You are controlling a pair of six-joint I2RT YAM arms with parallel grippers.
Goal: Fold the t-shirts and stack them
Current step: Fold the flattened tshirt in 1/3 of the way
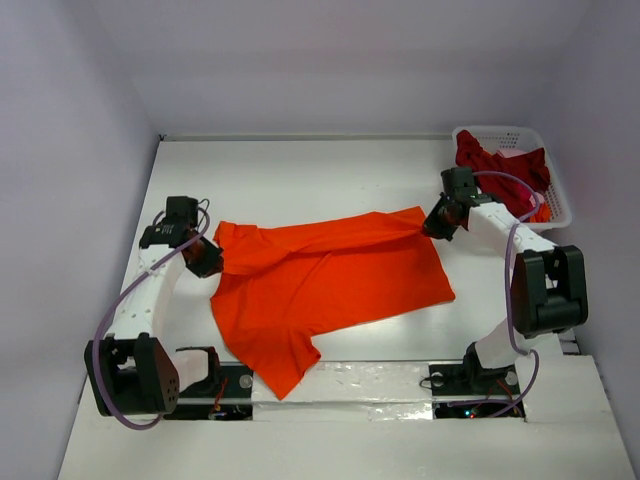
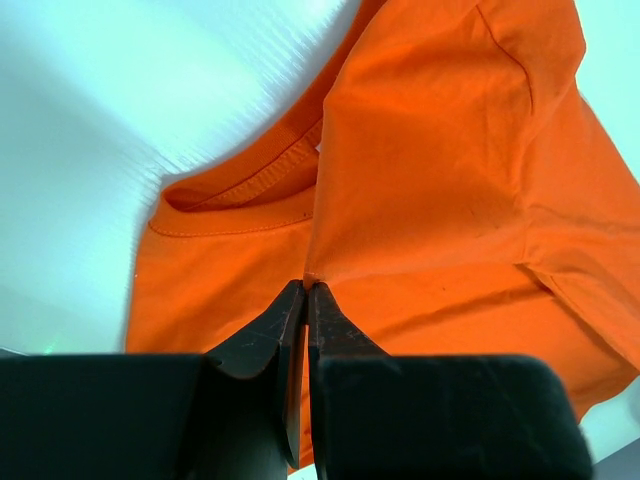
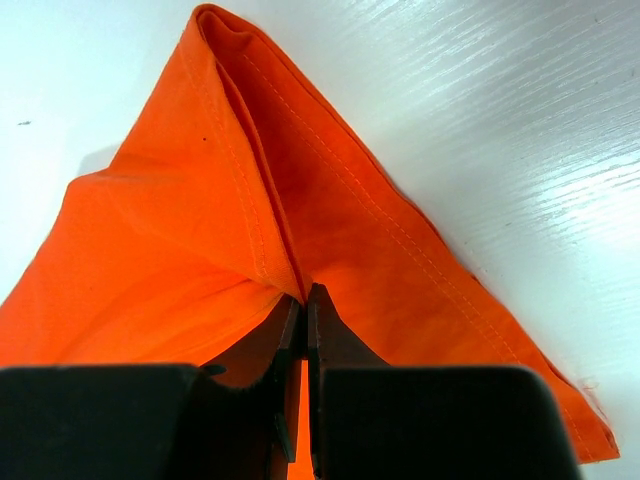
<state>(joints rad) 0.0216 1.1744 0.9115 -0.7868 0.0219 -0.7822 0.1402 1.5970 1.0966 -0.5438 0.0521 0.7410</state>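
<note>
the white table [image 1: 300, 170] carries everything. the orange shirt [image 1: 320, 285] lies spread across its middle, mostly flat, with one end reaching towards the near edge between the two arm bases. its far edge is drawn into a raised, stretched fold that runs from the table's left side to its right side. the basket [image 1: 560, 205] stands in the far right corner of the table, and the red shirt [image 1: 490, 160] is bunched inside it, partly resting against its left wall. the left gripper [image 1: 212, 262] sits at the orange shirt's far left end, near the table's left edge. in its wrist view the fingers [image 2: 285, 320] are pressed together on a pinch of orange cloth just beside the collar [image 2: 240, 190], with the fabric pulled up to the tips. the right gripper [image 1: 432, 226] sits at the shirt's far right corner, just beside the basket. its fingers [image 3: 322, 320] are closed to a thin slit on the cloth where it is folded double, and the stitched hem [image 3: 400, 235] runs past them over the bare table.
</note>
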